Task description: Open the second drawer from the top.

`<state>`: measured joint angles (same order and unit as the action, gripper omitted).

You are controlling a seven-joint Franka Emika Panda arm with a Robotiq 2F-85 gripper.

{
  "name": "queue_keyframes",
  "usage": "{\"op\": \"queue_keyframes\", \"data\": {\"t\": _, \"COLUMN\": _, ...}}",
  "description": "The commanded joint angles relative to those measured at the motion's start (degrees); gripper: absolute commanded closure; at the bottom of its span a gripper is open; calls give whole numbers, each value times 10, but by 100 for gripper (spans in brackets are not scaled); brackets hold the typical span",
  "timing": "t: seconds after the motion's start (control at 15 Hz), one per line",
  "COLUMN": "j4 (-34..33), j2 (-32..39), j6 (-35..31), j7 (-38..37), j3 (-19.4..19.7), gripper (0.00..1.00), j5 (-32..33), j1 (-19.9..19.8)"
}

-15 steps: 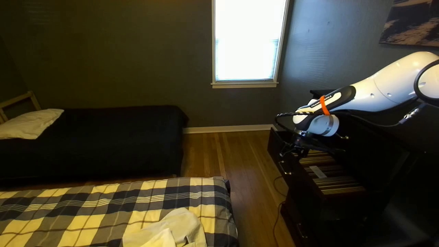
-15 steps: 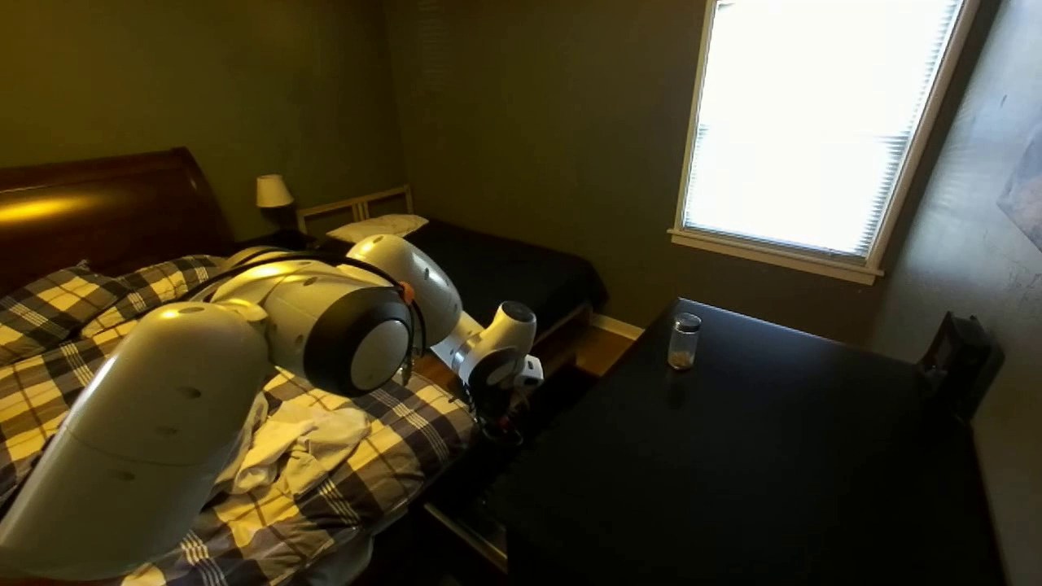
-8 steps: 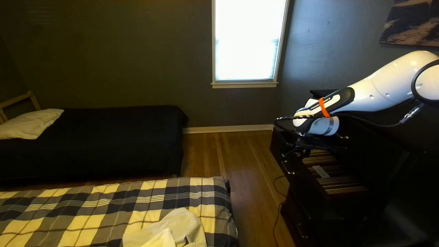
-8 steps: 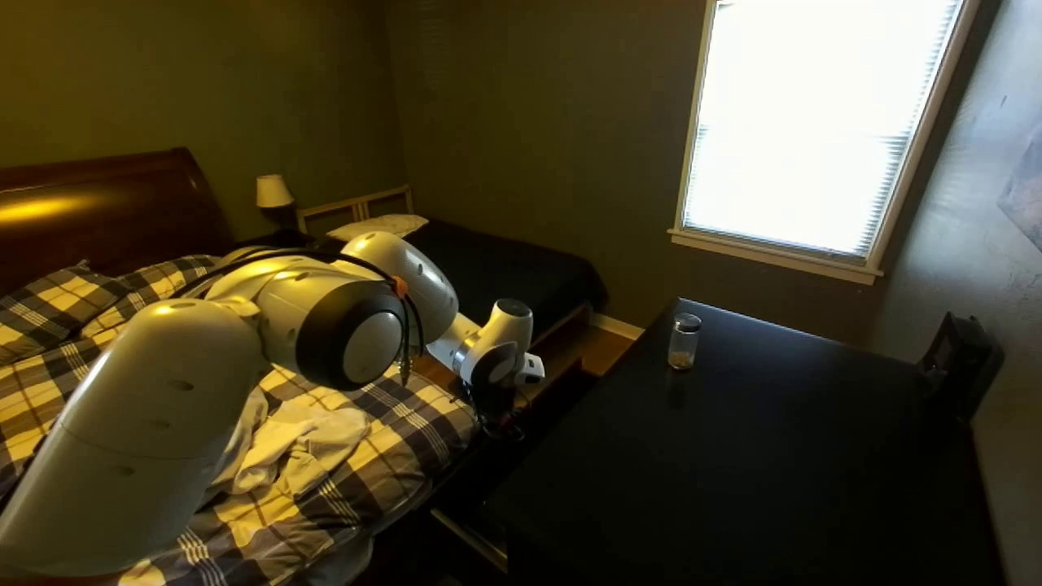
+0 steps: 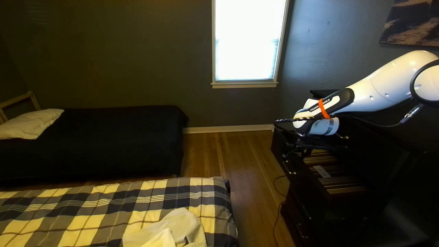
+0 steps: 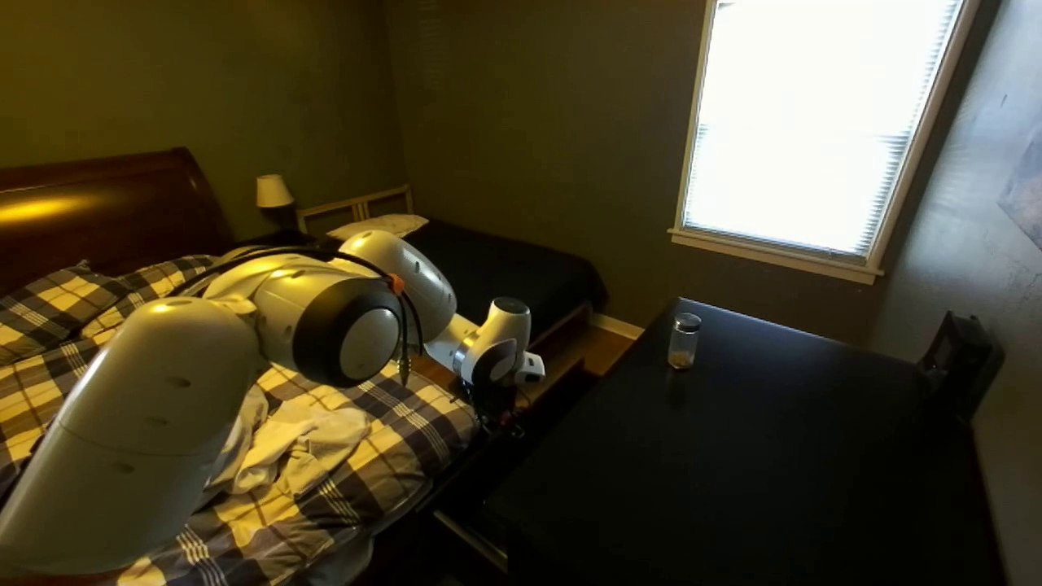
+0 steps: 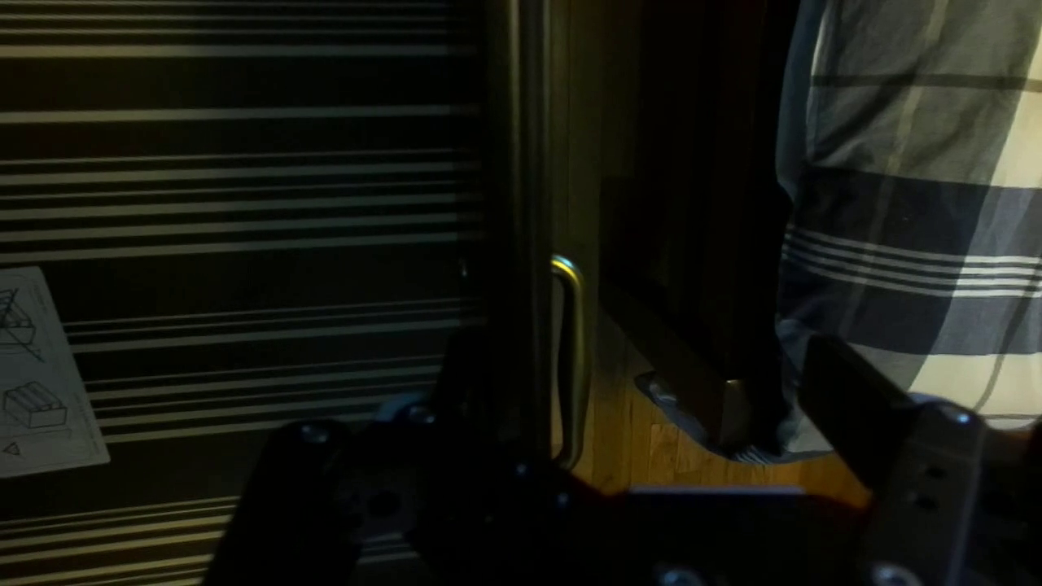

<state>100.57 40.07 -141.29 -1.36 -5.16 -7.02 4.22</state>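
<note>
The second drawer [image 5: 337, 171] from the top stands pulled out of the dark dresser, its striped lining showing in an exterior view and in the wrist view [image 7: 244, 277]. Its dark front edge [image 7: 521, 179] and a metal pull [image 7: 574, 358] show in the wrist view. A pull also shows in an exterior view [image 5: 289, 168]. My gripper [image 7: 647, 366] is open. Its jaws straddle the drawer front: the left finger is over the drawer's inside, the right finger [image 7: 851, 399] outside it. Whether a finger touches the front cannot be told. The gripper is dark in both exterior views [image 5: 294, 151] [image 6: 501, 419].
A glass jar [image 6: 684, 342] and a black object [image 6: 965, 362] stand on the dresser top [image 6: 733, 464]. A paper sheet [image 7: 45, 374] lies in the drawer. A plaid bed [image 5: 113, 209] stands opposite across a strip of wood floor [image 5: 245, 192]. A lower pull [image 5: 301, 230] shows below.
The drawer has slid slightly inward, toward the dresser, and the gripper has moved a little with it. The motion is smaller in the last half second.
</note>
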Motion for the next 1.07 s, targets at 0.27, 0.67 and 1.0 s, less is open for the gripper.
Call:
{"op": "queue_keyframes", "data": {"t": 0.27, "j4": 4, "j2": -12, "j6": 21, "j7": -33, "j3": 14, "gripper": 0, "j5": 10, "j1": 13}}
{"op": "queue_keyframes", "data": {"t": 0.67, "j4": 5, "j2": -26, "j6": 29, "j7": -70, "j3": 33, "gripper": 0, "j5": 23, "j1": 26}}
{"op": "queue_keyframes", "data": {"t": 1.0, "j4": 7, "j2": -68, "j6": 64, "j7": -96, "j3": 44, "gripper": 0, "j5": 39, "j1": 32}}
